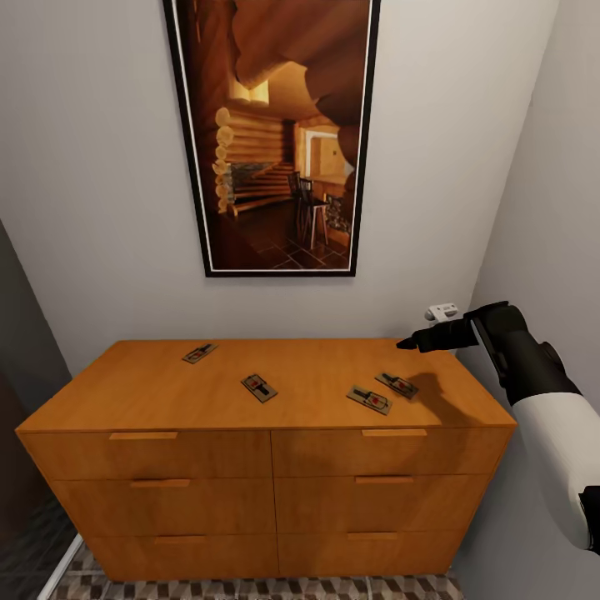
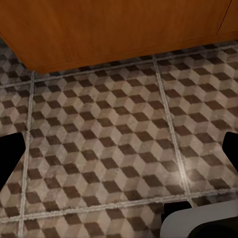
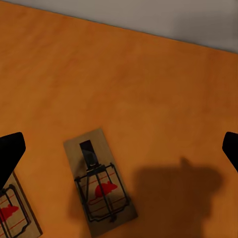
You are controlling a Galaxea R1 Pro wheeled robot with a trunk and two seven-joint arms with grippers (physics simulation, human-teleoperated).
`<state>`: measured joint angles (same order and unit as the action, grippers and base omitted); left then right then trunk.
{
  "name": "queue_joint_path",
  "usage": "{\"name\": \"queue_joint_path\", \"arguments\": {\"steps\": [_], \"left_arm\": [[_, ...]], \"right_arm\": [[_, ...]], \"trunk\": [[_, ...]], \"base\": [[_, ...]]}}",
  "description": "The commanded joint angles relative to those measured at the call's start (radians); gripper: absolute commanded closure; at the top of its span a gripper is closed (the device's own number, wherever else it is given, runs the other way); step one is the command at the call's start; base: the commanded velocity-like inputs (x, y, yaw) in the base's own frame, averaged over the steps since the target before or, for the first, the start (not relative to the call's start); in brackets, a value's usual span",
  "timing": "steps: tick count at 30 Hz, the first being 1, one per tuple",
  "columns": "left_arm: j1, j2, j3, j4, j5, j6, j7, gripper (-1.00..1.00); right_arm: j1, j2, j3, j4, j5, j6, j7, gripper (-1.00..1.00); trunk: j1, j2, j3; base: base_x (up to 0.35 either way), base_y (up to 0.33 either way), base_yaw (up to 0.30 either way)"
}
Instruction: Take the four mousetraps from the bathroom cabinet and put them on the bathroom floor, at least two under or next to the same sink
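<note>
- Overhead, 4 small flat tan wooden mousetraps (image 1: 259, 387) lie on the low orange-brown wooden cabinet (image 1: 150, 383) beneath a framed picture (image 1: 275, 133).
- Both grippers, left (image 2: 119, 148) and right (image 3: 119, 148), gape released, empty.
- Cube-patterned bathroom floor (image 2: 109, 148) below.

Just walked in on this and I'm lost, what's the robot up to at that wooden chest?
The robot faces a low orange-brown cabinet with four mousetraps lying apart on its flat top: one far left, one near the middle, and two close together on the right. Its right gripper hangs above that right-hand pair with its jaws open, holding nothing. The left gripper is down low, jaws open, looking at the cube-patterned bathroom floor by the cabinet's base. No trap is on the floor.
</note>
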<state>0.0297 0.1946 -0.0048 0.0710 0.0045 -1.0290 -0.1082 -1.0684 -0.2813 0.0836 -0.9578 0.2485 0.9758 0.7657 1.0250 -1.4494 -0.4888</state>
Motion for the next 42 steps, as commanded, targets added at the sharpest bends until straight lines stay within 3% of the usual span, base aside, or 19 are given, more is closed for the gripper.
{"name": "queue_joint_path", "arguments": {"steps": [1, 42], "left_arm": [[-0.001, 0.0, 0.0, 0.001, 0.001, -0.003, -0.004, -1.0], [-0.001, 0.0, 0.0, 0.001, 0.002, -0.003, -0.004, -1.0]], "right_arm": [[-0.001, -0.001, 0.002, -0.001, 0.01, 0.001, 0.009, -1.0], [-0.001, -0.001, 0.001, -0.001, 0.011, 0.001, 0.01, -1.0]], "trunk": [[0.0, -0.001, -0.002], [0.0, -0.001, -0.058]], "base": [[0.0, 0.0, 0.0], [0.0, 0.0, 0.0]]}}
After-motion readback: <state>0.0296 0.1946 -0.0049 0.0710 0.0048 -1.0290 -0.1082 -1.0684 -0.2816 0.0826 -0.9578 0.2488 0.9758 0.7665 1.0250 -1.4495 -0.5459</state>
